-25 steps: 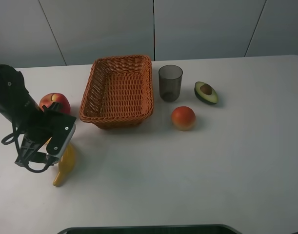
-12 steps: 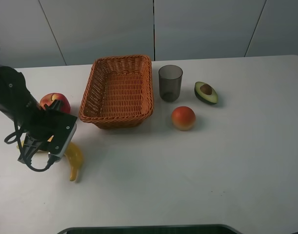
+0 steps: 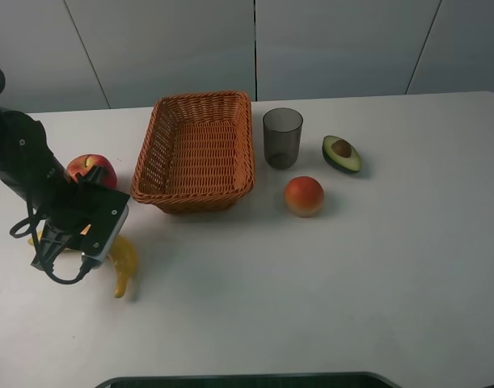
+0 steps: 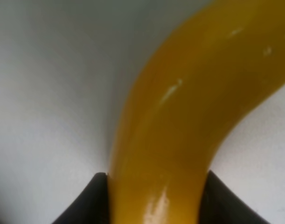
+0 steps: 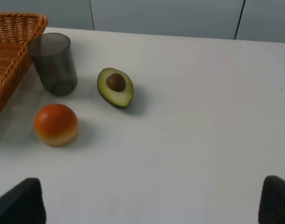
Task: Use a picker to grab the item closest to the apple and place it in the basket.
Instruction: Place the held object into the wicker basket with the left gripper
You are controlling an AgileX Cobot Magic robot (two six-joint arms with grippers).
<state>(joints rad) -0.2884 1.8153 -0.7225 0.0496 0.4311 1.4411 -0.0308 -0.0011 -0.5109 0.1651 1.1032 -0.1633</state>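
A yellow banana [image 3: 123, 261] lies left of the wicker basket [image 3: 200, 98], just in front of the red apple [image 3: 90, 169]. My left gripper [image 3: 73, 244] is shut on the banana's middle, hiding most of it in the high view. The left wrist view shows the banana [image 4: 179, 116] filling the frame, with a black fingertip [image 4: 88, 203] pressing on either side of it. My right gripper [image 5: 147, 212] stands open above bare table, its dark fingertips [image 5: 16, 205] far apart at the frame's corners. It does not show in the high view.
A grey cup [image 3: 282, 137] stands right of the basket. Beside it lie a halved avocado [image 3: 342, 153] and an orange-red fruit [image 3: 304, 196]. The table's far right and front middle are bare white surface.
The banana has swung round in my left gripper, its free end now pointing more to the right. The left arm has shifted slightly back toward the apple.
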